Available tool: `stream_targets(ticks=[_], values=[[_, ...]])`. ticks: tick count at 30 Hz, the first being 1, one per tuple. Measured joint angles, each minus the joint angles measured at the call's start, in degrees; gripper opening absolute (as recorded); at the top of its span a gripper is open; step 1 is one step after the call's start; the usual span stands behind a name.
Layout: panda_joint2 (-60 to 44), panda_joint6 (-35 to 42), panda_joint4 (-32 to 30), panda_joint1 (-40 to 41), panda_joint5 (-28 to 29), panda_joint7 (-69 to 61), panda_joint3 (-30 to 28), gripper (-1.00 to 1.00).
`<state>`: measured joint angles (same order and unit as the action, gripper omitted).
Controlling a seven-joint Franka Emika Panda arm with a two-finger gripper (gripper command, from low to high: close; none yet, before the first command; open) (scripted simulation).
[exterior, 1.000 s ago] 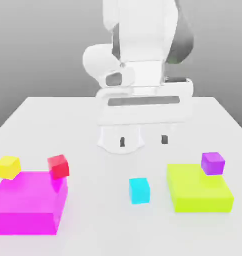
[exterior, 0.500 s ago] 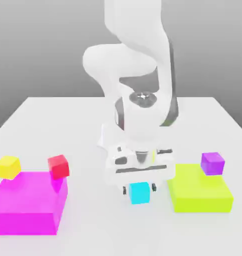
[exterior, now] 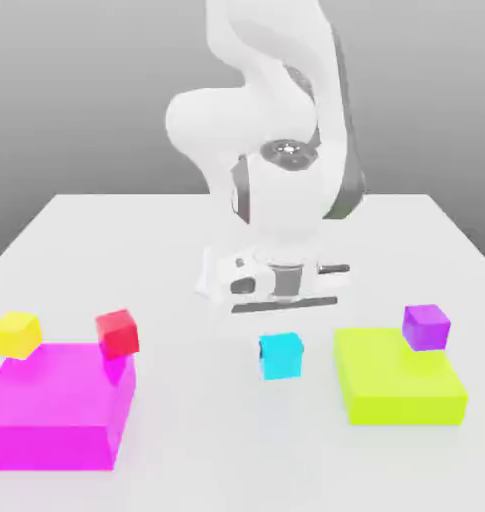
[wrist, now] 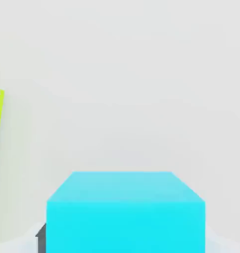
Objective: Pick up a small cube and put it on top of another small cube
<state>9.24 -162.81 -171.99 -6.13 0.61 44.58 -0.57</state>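
Exterior view: the hand (exterior: pixel 281 345) is clamped on the small plain cyan cube (exterior: pixel 281 357) at lower centre, just above the white surface (exterior: pixel 186 260); a thin grip could let it slip or tilt while crossing to the small red cube (exterior: pixel 117 333) at left, perched on the big magenta block (exterior: pixel 56 405).

Nothing to read here: no text, label, brand, number or sign on any surface. The cyan cube (exterior: pixel 281 357) shows plain faces, and so do the red cube (exterior: pixel 118 333), the yellow cube (exterior: pixel 16 334) and the purple cube (exterior: pixel 426 327). The magenta block (exterior: pixel 56 407) and the lime block (exterior: pixel 398 378) are bare colour, and the white table (exterior: pixel 226 470) and the arm (exterior: pixel 276 150) carry no markings.
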Motion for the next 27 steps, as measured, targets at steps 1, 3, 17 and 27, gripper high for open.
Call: stream_targets(ticks=[1,3,17,27], values=[[1.8,2.4,0.6,1.8,0.9,-0.9,-1.3,-1.00],[5.4,7.3,2.0,5.7,2.7,-2.7,-4.1,-1.00],[9.0,14.2,5.5,22.5,9.6,-12.2,-17.0,1.00],[13.4,19.7,6.6,23.0,9.9,-11.8,-16.2,1.00]])
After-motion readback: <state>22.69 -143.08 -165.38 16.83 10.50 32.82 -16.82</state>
